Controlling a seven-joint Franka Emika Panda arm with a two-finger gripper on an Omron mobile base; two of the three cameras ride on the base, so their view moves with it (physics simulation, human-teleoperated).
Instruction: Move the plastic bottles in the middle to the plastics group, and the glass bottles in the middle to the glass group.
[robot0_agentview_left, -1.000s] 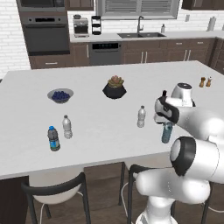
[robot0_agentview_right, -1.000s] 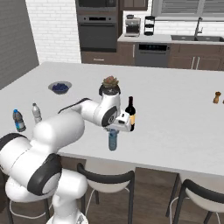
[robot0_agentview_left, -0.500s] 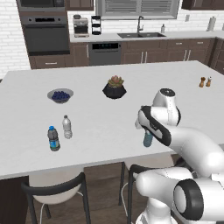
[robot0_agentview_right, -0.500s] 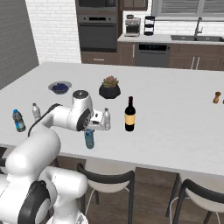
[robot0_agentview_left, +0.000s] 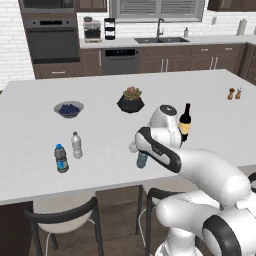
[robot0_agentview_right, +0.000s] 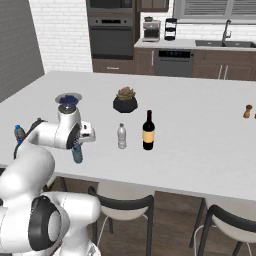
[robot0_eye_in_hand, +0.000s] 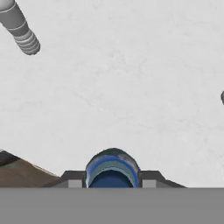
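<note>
Jaws grip the blue bottle (robot0_eye_in_hand: 112, 168) over the tabletop (robot0_agentview_left: 100, 165) near its front edge; the clear bottle (robot0_agentview_right: 121, 136) stands beside the dark bottle (robot0_agentview_right: 148, 131), mid-tabletop

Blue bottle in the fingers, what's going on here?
The arm holds the blue bottle with its fingers shut on it, over the counter near the front edge. The plastics pair, a clear bottle and a blue-cap bottle, stands further to the arm's left. The dark bottle and a second clear bottle stand mid-counter, and the two small shakers stand far right.
</note>
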